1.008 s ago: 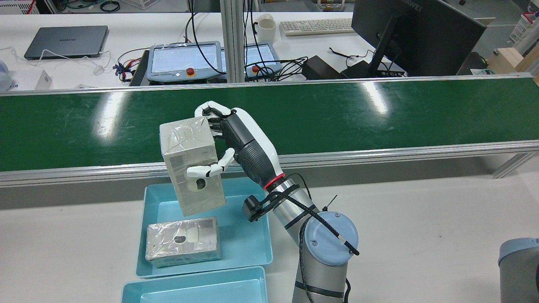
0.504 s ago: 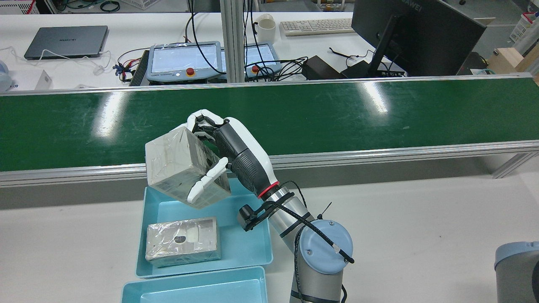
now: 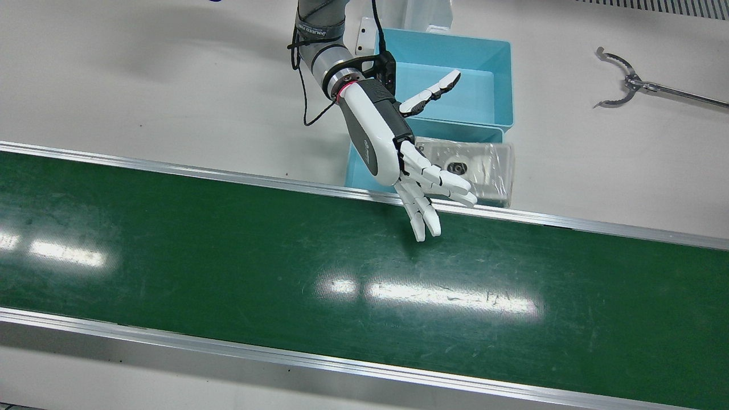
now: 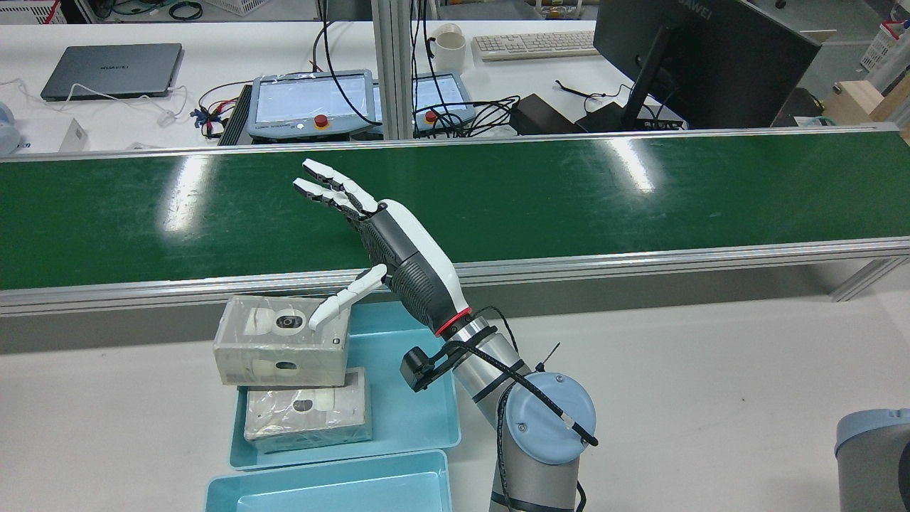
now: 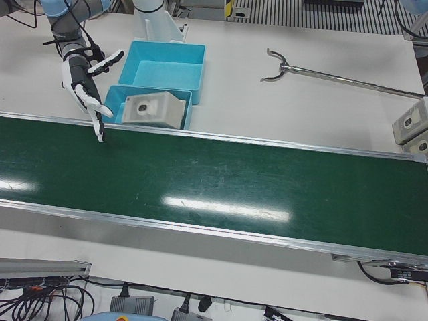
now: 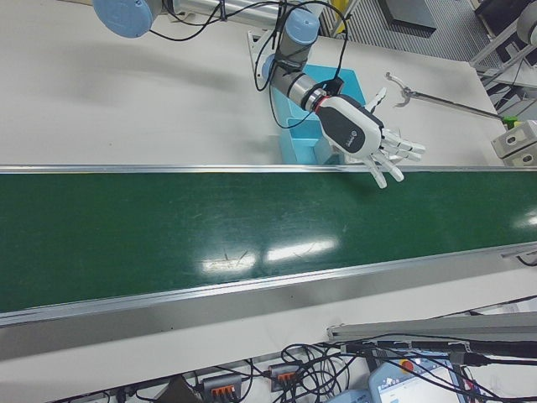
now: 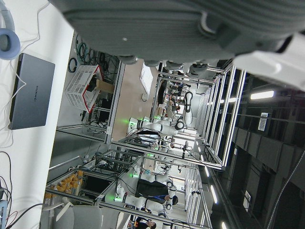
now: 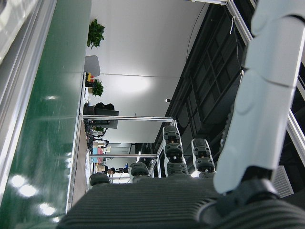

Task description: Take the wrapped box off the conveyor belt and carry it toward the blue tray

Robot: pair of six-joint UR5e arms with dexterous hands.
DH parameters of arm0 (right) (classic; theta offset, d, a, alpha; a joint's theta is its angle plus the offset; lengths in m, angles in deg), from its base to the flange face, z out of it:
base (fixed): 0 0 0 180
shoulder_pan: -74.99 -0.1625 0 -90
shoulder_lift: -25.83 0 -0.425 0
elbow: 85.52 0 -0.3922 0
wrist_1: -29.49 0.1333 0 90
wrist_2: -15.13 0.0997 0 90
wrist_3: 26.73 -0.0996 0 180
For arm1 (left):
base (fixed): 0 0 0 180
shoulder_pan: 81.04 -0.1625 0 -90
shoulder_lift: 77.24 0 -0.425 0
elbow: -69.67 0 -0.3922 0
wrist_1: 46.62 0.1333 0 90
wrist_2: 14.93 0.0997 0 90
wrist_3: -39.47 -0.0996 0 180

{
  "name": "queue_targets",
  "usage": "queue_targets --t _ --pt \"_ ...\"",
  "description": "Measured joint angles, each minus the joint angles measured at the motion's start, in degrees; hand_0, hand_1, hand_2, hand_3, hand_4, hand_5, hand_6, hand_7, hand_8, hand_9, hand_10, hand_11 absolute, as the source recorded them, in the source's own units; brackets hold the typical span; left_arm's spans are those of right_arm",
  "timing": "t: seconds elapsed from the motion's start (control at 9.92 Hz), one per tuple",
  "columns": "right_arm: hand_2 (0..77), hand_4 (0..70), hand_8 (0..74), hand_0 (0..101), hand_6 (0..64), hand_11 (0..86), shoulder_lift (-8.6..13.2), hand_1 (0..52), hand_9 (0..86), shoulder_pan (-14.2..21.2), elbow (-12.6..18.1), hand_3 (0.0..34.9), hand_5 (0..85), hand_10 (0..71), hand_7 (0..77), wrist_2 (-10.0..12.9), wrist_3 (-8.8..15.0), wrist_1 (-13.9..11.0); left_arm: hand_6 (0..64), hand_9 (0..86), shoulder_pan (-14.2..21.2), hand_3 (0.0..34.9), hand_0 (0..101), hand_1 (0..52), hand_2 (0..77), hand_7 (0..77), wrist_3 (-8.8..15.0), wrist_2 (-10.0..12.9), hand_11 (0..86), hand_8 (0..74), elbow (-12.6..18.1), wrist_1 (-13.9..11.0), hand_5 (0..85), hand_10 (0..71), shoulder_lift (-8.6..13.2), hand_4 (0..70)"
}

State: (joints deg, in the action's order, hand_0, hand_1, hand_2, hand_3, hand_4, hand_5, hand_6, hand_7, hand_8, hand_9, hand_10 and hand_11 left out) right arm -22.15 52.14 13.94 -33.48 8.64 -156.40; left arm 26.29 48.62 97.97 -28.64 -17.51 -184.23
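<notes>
The wrapped box [image 4: 281, 341] lies flat on top of a second wrapped box [image 4: 306, 412] in the blue tray [image 4: 419, 419], overhanging the tray's left rim. It also shows in the front view [image 3: 472, 168] and the left-front view [image 5: 152, 110]. My right hand [image 4: 387, 242] is open and empty above the tray's far right corner, with its fingers [image 4: 327, 185] stretched over the belt's near edge. Its thumb tip hovers by the box's top right corner. My left hand [image 8: 190, 191] shows only in its own view, fingers spread and holding nothing.
The green conveyor belt [image 4: 569, 192] runs across with nothing on it. A second blue tray [image 4: 334, 491] sits against the first. A long grabber tool [image 3: 626, 85] lies on the table. More wrapped boxes [image 5: 411, 127] stand at the belt's end. The right arm's base [image 4: 874, 455] is at the table edge.
My right hand tipped the wrapped box down over the tray and let go. The box now rests on the other box, and the fingers have spread open.
</notes>
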Motion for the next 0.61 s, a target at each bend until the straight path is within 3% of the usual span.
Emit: queue_targets --t 0.1,0.2,0.3,0.5,0.61 --pt "1.1 3.3 3.3 47 12.0 1.6 0.0 7.6 1.1 0.0 0.0 20.0 13.1 0.0 4.4 0.0 0.0 0.0 0.0 0.5 0.0 0.0 0 0.0 0.5 0.0 0.0 0.0 0.5 0.5 0.0 0.0 1.1 0.0 0.0 0.0" --pt "1.1 3.3 3.3 47 12.0 1.6 0.0 7.6 1.1 0.0 0.2 20.0 13.1 0.0 4.4 -0.1 0.0 0.0 0.0 0.5 0.0 0.0 0 0.0 0.5 0.0 0.0 0.0 0.5 0.5 0.0 0.0 1.1 0.5 0.0 0.0" --pt "1.1 3.3 3.3 47 12.5 1.6 -0.1 8.7 1.1 -0.4 0.3 19.3 18.5 0.0 4.4 -0.6 0.0 -0.1 0.0 0.5 0.0 0.0 0 0.0 0.5 0.0 0.0 0.0 0.5 0.5 0.0 0.0 1.1 0.5 0.0 0.0" --pt "1.1 4.9 3.3 47 12.5 1.6 -0.3 8.7 1.6 -3.1 0.3 17.7 19.6 0.0 4.4 -3.2 0.0 -0.5 0.0 0.5 0.0 0.0 0 0.0 0.5 0.0 0.0 0.0 0.5 0.5 0.0 0.0 1.1 0.5 0.0 0.0" --pt "4.4 6.0 3.3 47 13.1 1.6 -0.8 13.1 1.1 -5.4 0.3 16.8 22.4 0.0 6.0 -5.2 0.0 -0.7 0.0 0.0 0.0 0.0 0 0.0 0.5 0.5 0.0 0.0 0.5 0.5 0.0 0.0 1.1 0.5 0.0 0.0"
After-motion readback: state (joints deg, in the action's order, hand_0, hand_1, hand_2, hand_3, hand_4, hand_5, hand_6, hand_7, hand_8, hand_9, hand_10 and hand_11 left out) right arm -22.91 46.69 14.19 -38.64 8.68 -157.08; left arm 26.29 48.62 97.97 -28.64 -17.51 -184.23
